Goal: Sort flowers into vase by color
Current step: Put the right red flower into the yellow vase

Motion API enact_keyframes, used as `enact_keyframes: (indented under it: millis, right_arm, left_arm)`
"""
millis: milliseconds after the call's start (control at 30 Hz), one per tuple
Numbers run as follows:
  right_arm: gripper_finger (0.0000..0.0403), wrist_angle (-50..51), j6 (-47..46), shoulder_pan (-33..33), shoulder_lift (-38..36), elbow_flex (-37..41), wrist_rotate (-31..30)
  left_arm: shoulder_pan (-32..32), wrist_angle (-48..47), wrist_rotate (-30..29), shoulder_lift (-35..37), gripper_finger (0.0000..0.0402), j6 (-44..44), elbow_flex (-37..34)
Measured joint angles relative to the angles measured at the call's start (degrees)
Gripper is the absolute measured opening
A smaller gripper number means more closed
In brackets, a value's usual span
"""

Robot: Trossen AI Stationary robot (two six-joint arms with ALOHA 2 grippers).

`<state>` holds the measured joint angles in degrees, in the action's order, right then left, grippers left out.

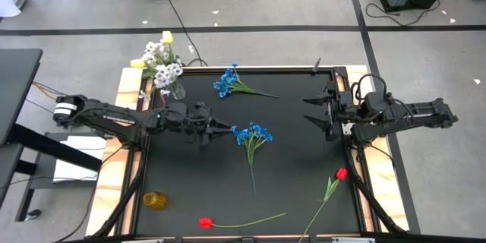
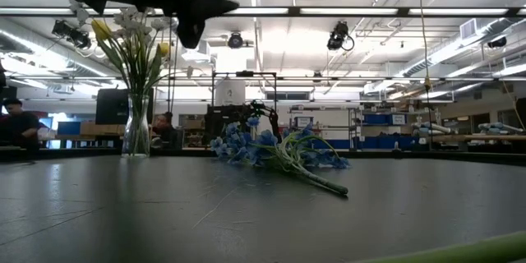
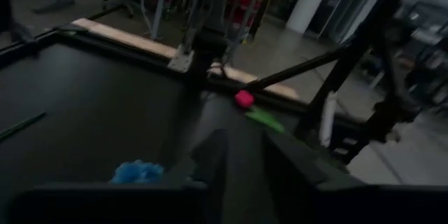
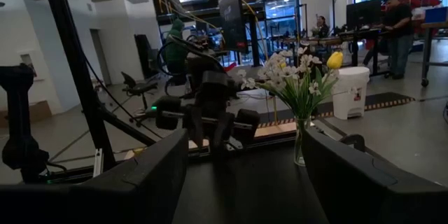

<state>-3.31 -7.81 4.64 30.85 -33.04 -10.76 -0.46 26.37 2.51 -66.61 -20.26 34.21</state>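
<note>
the left gripper (image 1: 228, 128) hangs over the middle of the mat (image 1: 296, 144), right beside a blue bunch (image 1: 253, 134). i cannot tell if its jaws pinch the bunch. the right gripper (image 1: 313, 110) waits at the mat's right edge, jaws wide apart. another blue bunch (image 1: 227, 82) lies farther back. the vase (image 1: 176, 89) at the back left corner holds white and yellow flowers (image 1: 161, 55). two red tulips (image 1: 341, 173) lie near the front.
</note>
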Motion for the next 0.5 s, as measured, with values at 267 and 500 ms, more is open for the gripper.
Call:
enact_keyframes:
  millis: [267,500]
  right_arm:
    - [0.0286,-9.80,-14.47,-0.12,-0.04,0.00,-1.17]
    - [0.0286,-21.77,-21.12,0.18,-0.05,-0.04,1.57]
  left_arm:
    - [-3.04,1.78,-1.87,0.00,0.0007,-6.59,0.00]
    - [-7.17,1.80,-9.34,0.00,0.0006,-9.68,0.00]
